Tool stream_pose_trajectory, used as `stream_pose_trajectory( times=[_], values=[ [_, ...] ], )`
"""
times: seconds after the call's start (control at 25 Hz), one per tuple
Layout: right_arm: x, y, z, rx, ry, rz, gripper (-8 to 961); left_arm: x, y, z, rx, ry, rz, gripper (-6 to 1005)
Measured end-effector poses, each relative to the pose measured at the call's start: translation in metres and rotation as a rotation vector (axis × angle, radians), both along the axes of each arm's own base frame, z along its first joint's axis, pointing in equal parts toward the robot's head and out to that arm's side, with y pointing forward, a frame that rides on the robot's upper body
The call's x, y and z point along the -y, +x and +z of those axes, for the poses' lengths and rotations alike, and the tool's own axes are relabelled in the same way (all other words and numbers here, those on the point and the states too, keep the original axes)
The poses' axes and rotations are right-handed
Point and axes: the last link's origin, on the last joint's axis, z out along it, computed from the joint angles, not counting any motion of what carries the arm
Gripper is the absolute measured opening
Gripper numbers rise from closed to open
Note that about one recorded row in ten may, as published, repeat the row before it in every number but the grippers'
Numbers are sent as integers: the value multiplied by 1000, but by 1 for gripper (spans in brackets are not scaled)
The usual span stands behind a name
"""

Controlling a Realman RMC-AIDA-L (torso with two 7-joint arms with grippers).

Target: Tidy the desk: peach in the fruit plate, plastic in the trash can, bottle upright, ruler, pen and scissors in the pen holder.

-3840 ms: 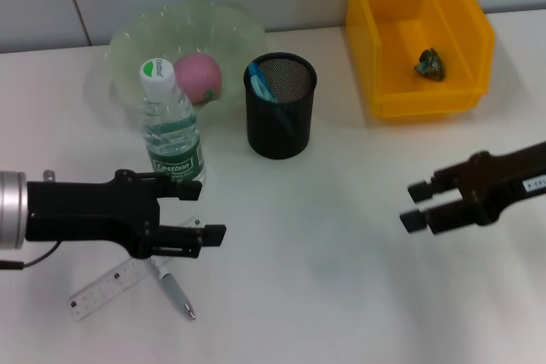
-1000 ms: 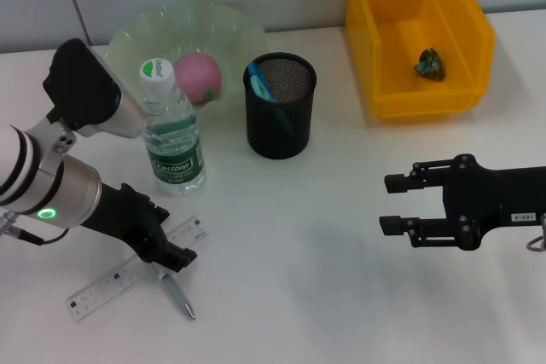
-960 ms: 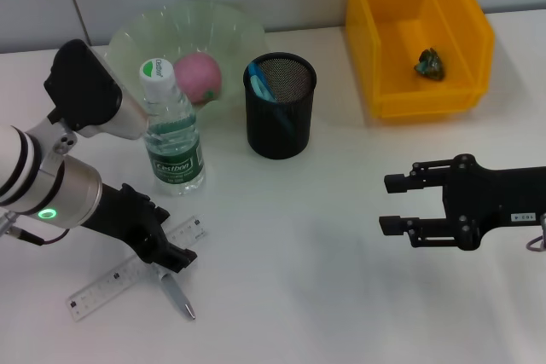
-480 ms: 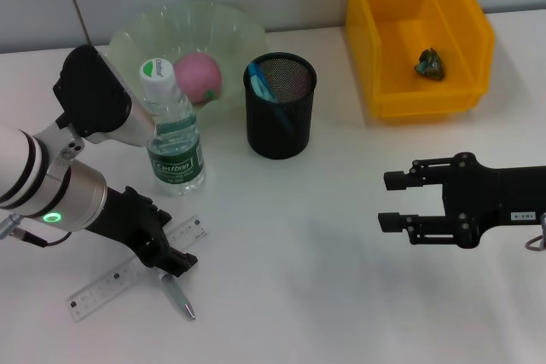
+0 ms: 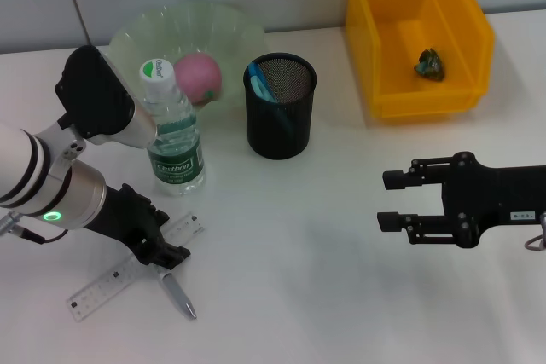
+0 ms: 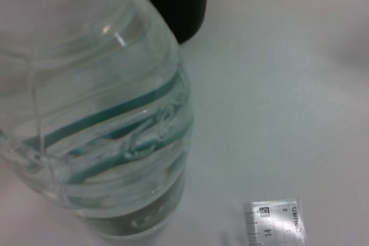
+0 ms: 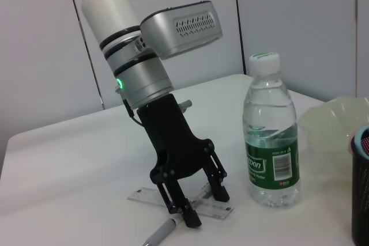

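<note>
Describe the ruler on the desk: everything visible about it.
The ruler is a clear, flat plastic strip with printed black markings, lying slanted on the white desk in front of the upright water bottle. The left gripper stands over it, open fingers straddling it at the desk. The silver pen lies across it.

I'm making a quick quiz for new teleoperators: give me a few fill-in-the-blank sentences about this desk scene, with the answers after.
1. The peach lies in the green ____.
2. The water bottle stands ____ beside the black pen holder.
3. The left pincer is lowered over the clear ____, fingers open either side of it.
4. The crumpled plastic sits inside the ____ trash can, while the right pincer hovers open above the table.

Missing words: fruit plate; upright; ruler; yellow
</note>
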Motion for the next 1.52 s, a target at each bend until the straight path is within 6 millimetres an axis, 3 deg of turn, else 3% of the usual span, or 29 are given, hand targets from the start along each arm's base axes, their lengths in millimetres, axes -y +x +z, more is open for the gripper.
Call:
stream_pose_trajectory(
  times=[0.44, 1.12, 1.52],
  values=[
    [0, 0, 0, -2, 0, 0, 572, 1, 1, -2, -9, -7, -6, 599],
    [1, 1, 1, -11, 7, -5, 565, 5, 4, -2, -20, -25, -18, 552],
    [1, 1, 1, -12, 8, -5, 562, 1, 12, 3, -26, -8, -46, 389]
  ],
)
